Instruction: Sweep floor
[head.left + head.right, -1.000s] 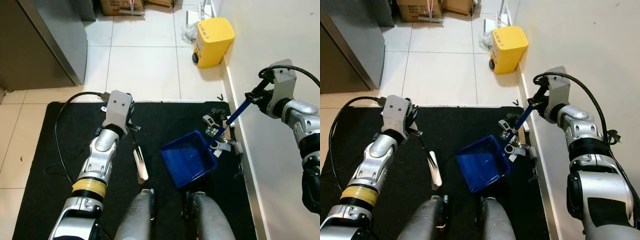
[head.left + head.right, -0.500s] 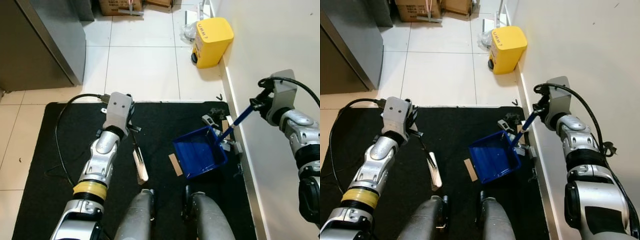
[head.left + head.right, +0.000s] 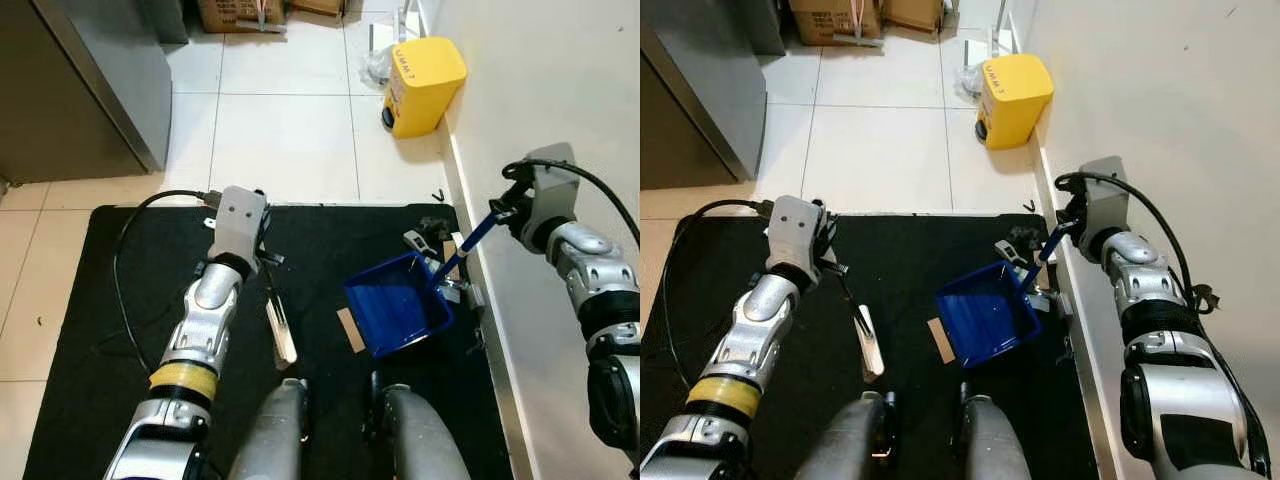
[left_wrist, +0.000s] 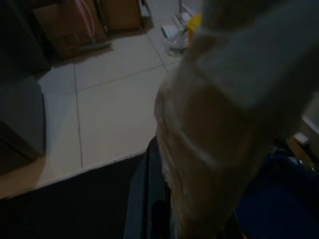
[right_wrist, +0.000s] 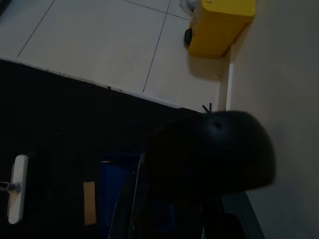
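Left eye view: the right tool [image 3: 503, 208], at about 3 o'clock beside the wall, is closed on the top of the blue handle of the dustpan [image 3: 398, 316]. The pan sits tilted on the black mat [image 3: 120, 300] just ahead of the robot's feet. A small tan scrap [image 3: 350, 329] lies on the mat touching the pan's 9 o'clock edge. The left tool [image 3: 262, 262] grips the dark shaft of a small brush [image 3: 281, 330], whose pale head rests on the mat, near the scrap but apart from it. Small debris [image 3: 432, 236] is bunched at the pan's 1 o'clock, against the wall.

Right eye view: a yellow bin [image 3: 1015, 87] stands against the wall at 12 o'clock, well apart from the mat.

Left wrist view: a pale blurred brush part fills the foreground; the grip itself cannot be made out here.

Right wrist view: dark, with the blue pan, the scrap and the white brush head [image 5: 17, 194] visible.

The step in hand looks like collecting litter into the pan. Next, the brush should likely push the scrap toward 3 o'clock over the pan's lip while the right arm holds the pan steady.
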Available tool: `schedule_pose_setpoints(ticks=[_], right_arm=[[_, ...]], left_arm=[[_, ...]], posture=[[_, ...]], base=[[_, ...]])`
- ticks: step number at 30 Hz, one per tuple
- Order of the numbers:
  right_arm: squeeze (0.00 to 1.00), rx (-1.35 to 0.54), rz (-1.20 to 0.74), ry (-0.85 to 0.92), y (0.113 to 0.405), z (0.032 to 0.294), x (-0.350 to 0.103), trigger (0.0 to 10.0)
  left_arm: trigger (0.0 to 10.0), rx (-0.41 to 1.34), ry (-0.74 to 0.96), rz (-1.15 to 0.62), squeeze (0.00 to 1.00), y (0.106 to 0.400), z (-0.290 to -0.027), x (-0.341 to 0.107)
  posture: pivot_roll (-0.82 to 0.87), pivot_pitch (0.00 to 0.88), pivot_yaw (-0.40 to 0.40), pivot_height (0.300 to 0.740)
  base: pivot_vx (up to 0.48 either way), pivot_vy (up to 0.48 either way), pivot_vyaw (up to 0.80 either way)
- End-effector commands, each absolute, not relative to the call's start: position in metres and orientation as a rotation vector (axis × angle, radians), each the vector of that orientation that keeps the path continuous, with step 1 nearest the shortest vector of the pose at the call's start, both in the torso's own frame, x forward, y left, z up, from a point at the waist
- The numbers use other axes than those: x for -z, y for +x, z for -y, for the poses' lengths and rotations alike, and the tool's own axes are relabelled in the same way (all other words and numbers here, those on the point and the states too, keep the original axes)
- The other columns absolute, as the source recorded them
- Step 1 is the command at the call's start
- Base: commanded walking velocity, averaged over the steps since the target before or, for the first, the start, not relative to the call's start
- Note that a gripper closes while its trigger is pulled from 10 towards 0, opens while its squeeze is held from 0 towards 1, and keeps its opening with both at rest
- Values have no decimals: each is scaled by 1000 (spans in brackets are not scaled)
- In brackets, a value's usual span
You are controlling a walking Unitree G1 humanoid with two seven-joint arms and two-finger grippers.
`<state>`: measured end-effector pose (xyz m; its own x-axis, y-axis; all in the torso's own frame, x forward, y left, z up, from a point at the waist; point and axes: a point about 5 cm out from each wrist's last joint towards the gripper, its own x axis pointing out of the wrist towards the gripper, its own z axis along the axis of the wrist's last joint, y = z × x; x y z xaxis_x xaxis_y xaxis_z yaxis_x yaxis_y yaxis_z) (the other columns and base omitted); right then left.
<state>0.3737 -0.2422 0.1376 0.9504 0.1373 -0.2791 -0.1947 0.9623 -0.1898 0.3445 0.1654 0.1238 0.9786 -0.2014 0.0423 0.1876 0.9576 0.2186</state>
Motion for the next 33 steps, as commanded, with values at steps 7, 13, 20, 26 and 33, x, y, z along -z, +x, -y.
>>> schedule_pose_setpoints(ticks=[7, 13, 20, 26, 33], right_arm=[[0, -210, -345, -250, 370, 230, -119, 10000], [0, -231, -331, -256, 372, 222, -122, 10000], [0, -243, -326, -230, 372, 218, -121, 10000], [0, -251, -319, -204, 372, 209, -118, 10000], [0, -270, -303, -178, 374, 196, -119, 10000]], left_arm=[[10000, 157, 140, 82, 0, 361, -163, -131], [10000, 145, 83, 61, 0, 372, -158, -131], [10000, 190, 84, 162, 0, 380, -134, -152], [10000, 276, 77, 173, 0, 381, -103, -155], [10000, 313, 50, 196, 0, 378, -74, -156]], posture=[[-39, 284, -63, 740], [-98, 303, -60, 740], [-119, 307, -49, 740], [-124, 302, -39, 740], [-123, 300, -28, 740]], base=[[0, 0, 0], [0, 0, 0], [0, 0, 0], [0, 0, 0], [0, 0, 0]])
